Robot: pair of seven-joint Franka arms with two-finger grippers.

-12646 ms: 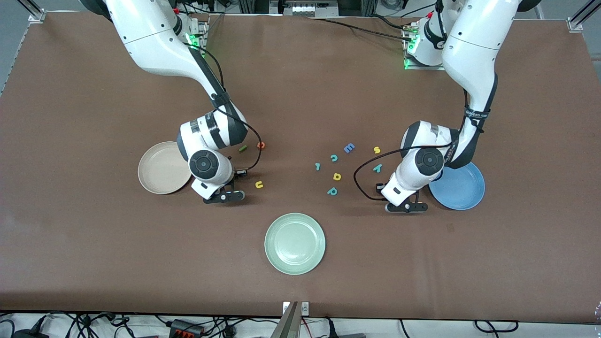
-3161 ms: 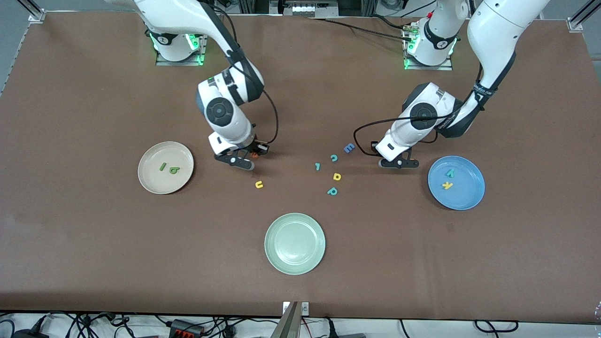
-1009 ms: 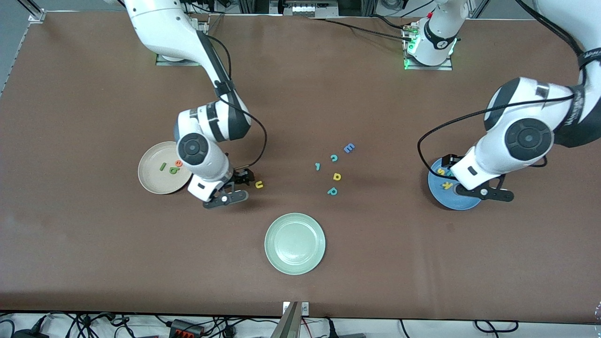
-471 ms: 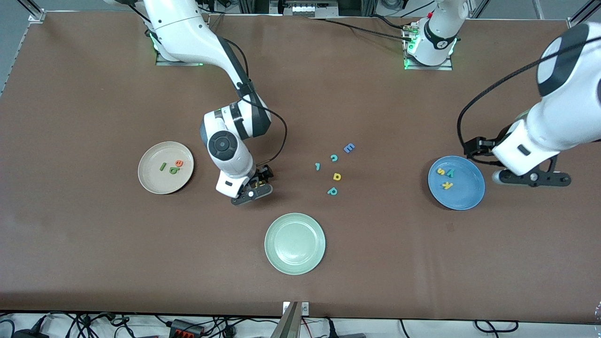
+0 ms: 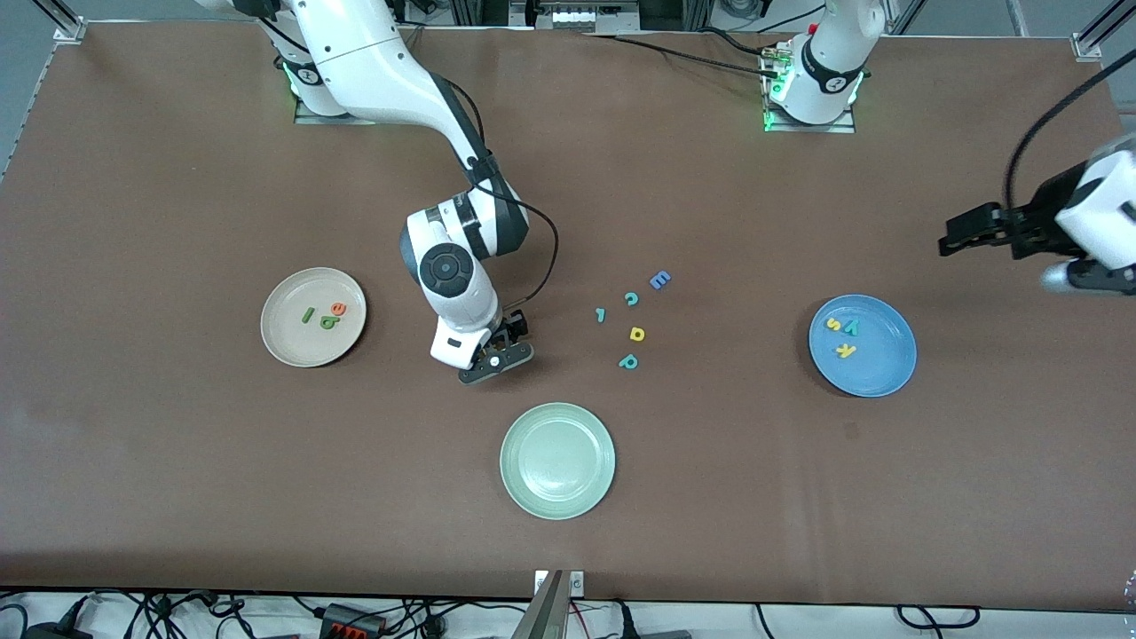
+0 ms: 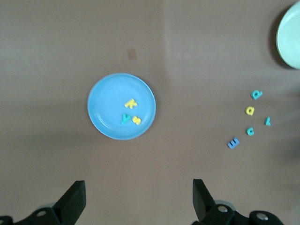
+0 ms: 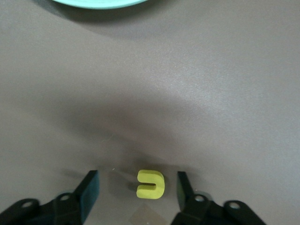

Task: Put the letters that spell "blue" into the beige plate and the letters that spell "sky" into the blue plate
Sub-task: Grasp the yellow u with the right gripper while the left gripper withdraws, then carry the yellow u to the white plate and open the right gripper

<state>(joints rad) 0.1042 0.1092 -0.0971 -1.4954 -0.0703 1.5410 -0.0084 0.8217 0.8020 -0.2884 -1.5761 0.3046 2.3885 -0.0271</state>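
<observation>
Right pincer [image 7: 137,186] is down low on the bench [image 5: 177,497], just below the middle of the front view, fingers spread and straddling the yellow "u" [image 7: 151,183]. The wrist view shows a gap on each side: nothing pinched. The "u" lies flat, its long axis running from finger to finger and its open end facing one finger [image 7: 89,192]. From the front camera the pincer hides it.

Over to the beige plate [image 5: 277,344], mid-height toward the right arm's end: three letters lie in it. The green "l" [image 5: 307,315] is a bar lying on a slant, the green "b" [image 5: 328,322] is just beside it, and the orange "e" [image 5: 338,308] touches or nearly touches the "b".

The blue plate [image 5: 889,373], toward the left arm's end, holds the yellow "s" [image 5: 832,324], teal "y" [image 5: 851,327] and yellow "k" [image 5: 846,350], clustered close together.

Left pincer [image 6: 138,200] hangs high at the frame's edge, above the bench, spread wide and empty, waiting.

Between the plates lie a blue "E" [image 5: 659,280], teal "c" [image 5: 631,299], teal hooked piece [image 5: 601,314], yellow "a" [image 5: 637,334] and teal "p" [image 5: 628,361]. A pale green plate [image 5: 557,506] sits lower middle.
</observation>
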